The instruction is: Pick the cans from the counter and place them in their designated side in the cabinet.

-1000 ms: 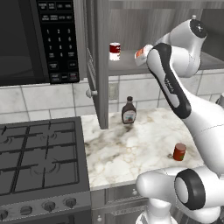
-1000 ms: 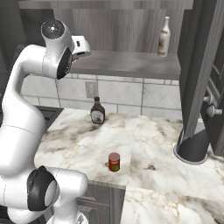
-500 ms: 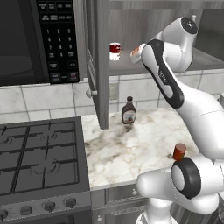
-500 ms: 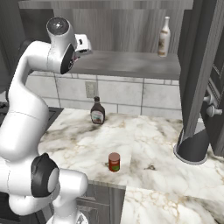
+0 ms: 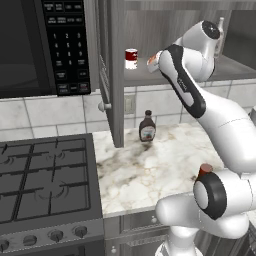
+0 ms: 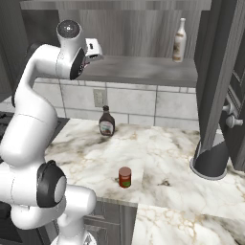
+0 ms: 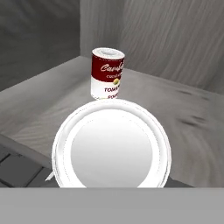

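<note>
The fingers [image 5: 153, 62] are raised to the cabinet shelf [image 6: 143, 72] and closed on a bright red can [image 7: 111, 144], whose white end faces the hand camera. Just beyond that can, a soup can [image 7: 107, 73] stands upright on the shelf, near the back corner. Far below the fingers, the darker red can [image 6: 125, 177] stands on the marble desk [image 6: 158, 158], well apart from a brown sauce bottle [image 6: 106, 121] by the wall.

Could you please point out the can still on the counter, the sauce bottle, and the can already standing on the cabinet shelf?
Can on the counter [image 6: 125, 177]: right base view, on its label.
Sauce bottle [image 5: 147, 127]: left base view, on its body.
Shelf can [image 7: 107, 74]: hand view, on its side.
</note>
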Controlling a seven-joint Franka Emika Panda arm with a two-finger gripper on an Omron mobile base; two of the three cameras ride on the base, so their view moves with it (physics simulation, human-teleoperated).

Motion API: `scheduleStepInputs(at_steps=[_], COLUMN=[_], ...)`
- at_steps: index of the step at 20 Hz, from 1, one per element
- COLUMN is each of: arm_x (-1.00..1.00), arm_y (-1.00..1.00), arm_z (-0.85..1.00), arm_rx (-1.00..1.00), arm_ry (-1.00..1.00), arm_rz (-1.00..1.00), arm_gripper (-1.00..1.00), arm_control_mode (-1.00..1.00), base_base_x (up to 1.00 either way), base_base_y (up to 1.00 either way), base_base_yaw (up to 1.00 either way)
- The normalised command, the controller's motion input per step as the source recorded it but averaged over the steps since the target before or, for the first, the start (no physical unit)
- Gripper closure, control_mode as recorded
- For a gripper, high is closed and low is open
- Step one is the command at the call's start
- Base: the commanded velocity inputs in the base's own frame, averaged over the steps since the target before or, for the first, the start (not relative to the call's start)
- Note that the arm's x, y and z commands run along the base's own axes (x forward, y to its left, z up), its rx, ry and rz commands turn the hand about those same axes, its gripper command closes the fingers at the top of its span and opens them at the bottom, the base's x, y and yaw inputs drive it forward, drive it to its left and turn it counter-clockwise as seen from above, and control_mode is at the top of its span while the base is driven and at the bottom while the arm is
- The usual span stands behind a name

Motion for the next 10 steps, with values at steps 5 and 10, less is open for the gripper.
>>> scheduleStepInputs(at_steps=[5, 10], arm_x=[0.21, 0.23], arm_y=[0.00, 0.02], arm_z=[-0.07, -0.06], arm_rx=[0.00, 0.00], arm_ry=[0.01, 0.01], arm_rz=[0.01, 0.01], arm_gripper=[1.00, 1.00], arm_control_mode=[-1.00, -1.00], base_base_x=[0.00, 0.00], base_base_y=[0.00, 0.00], base_base_yaw=[0.00, 0.00])
